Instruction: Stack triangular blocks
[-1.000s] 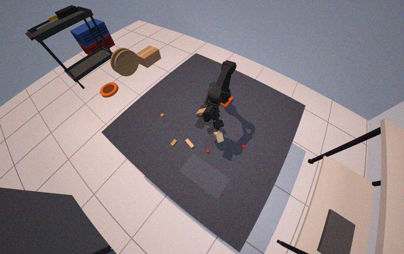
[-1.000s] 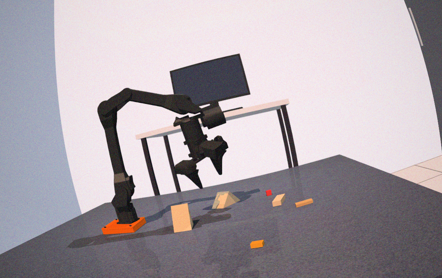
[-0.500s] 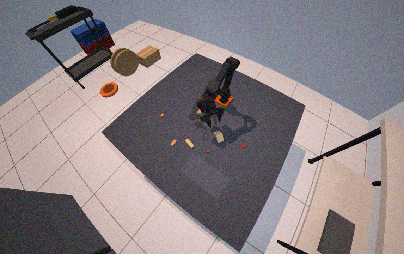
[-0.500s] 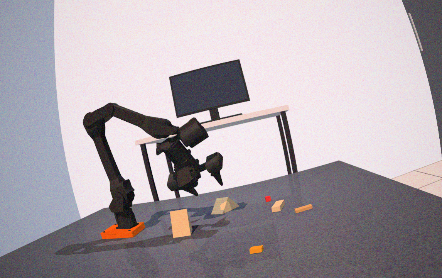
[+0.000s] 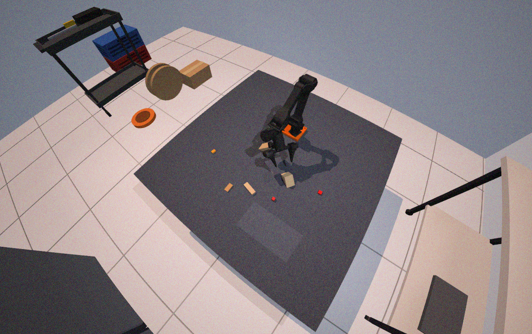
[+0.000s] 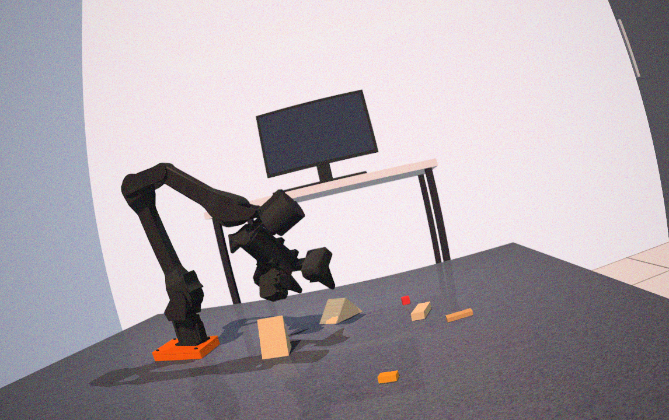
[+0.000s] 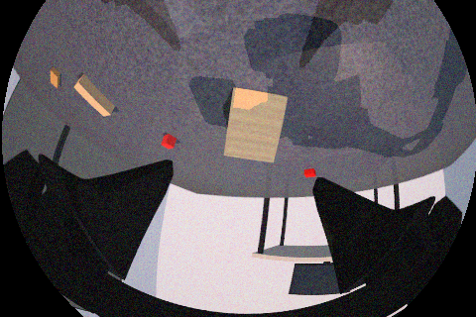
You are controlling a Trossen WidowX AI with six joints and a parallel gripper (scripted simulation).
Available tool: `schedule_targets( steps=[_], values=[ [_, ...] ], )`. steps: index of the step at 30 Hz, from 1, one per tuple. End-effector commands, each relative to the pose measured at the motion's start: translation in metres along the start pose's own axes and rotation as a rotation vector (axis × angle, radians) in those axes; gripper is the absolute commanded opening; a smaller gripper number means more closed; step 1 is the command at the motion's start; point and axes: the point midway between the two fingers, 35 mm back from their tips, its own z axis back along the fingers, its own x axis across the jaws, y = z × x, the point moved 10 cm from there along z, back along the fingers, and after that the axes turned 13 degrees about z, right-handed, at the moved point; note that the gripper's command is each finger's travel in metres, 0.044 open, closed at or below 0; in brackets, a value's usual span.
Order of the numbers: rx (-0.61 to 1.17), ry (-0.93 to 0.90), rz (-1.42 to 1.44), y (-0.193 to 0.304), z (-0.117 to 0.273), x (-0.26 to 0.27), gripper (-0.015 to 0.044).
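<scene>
One pale wooden triangular block (image 5: 288, 179) (image 6: 338, 310) (image 7: 255, 126) rests on the dark table (image 5: 201, 137) (image 6: 535, 339), partly in the arm's shadow. The other triangular block (image 5: 264, 146) (image 6: 273, 336) stands apart from it, closer to the arm's base; the arm partly hides it in the top view, and it is out of the wrist view. My gripper (image 5: 283, 164) (image 6: 317, 290) (image 7: 246, 178) is open and empty. It is tilted and hangs above the table, near the first block, with its fingertips apart from both blocks.
A red cube (image 5: 273, 198) (image 6: 405, 300) (image 7: 169, 141), a second red cube (image 5: 320, 192) (image 7: 309, 172), a tan bar (image 5: 249, 188) (image 6: 420, 311) (image 7: 94, 96) and a brown bar (image 5: 228, 187) (image 6: 459, 315) (image 7: 55, 77) lie beyond the first block. A small orange block (image 5: 213, 150) (image 6: 388, 376) lies off to one side.
</scene>
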Motion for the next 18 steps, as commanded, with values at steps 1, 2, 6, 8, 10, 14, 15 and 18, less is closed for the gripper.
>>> schedule_targets(
  steps=[1,2,6,8,10,14,15,18],
  values=[
    [-0.013,0.016,-0.008,-0.004,-0.022,-0.001,0.044],
    [-0.013,0.016,-0.007,-0.004,-0.028,0.0,0.044],
    [-0.012,0.016,-0.008,-0.004,-0.053,0.0,0.044],
    [-0.009,0.014,-0.013,-0.004,-0.066,-0.001,0.044],
    [-0.005,0.012,-0.019,-0.003,-0.078,-0.003,0.044],
    [0.001,0.01,-0.027,-0.003,-0.092,-0.007,0.044],
    [0.001,0.01,-0.027,-0.003,-0.092,-0.007,0.044],
    [0.001,0.01,-0.027,-0.003,-0.092,-0.007,0.044]
  ],
)
